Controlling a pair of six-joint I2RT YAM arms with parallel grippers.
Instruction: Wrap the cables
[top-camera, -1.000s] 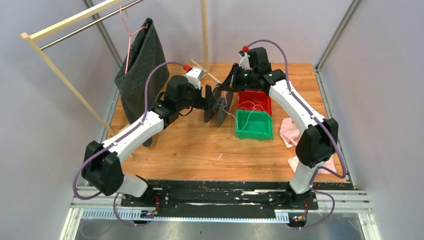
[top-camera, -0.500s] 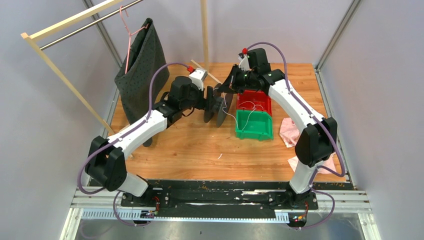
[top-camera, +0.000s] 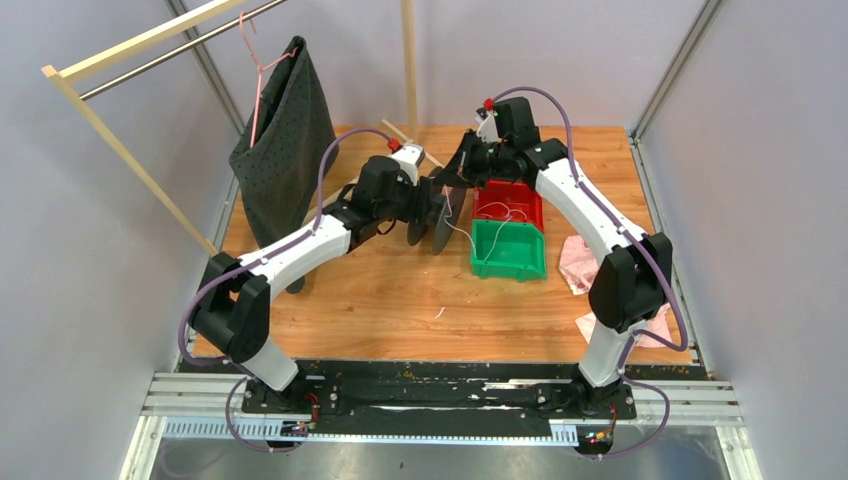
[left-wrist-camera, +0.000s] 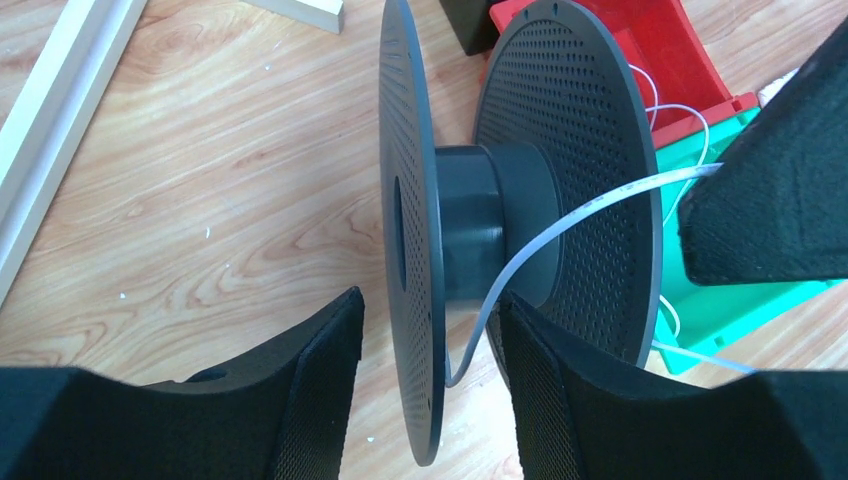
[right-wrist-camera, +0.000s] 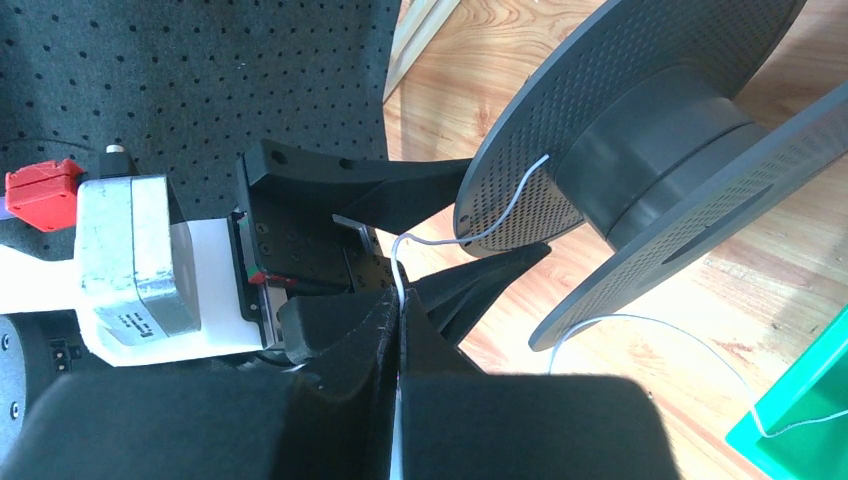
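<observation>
The right end effector (right-wrist-camera: 400, 300) is pinched shut on the cable (left-wrist-camera: 560, 225), which runs from a flange of the spool (left-wrist-camera: 470, 230) standing on the worktop (top-camera: 380, 290) into the green bin (top-camera: 508, 250), while the left end effector (left-wrist-camera: 425, 305) gapes part-open astride one flange.

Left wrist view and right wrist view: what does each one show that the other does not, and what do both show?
Only the left wrist view: the red bin behind the spool. Only the right wrist view: the dotted dark cloth and the right gripper shut on the cable. Both: the black spool, the thin white cable, a green bin, and the open left gripper with a finger on each side of one flange.
</observation>
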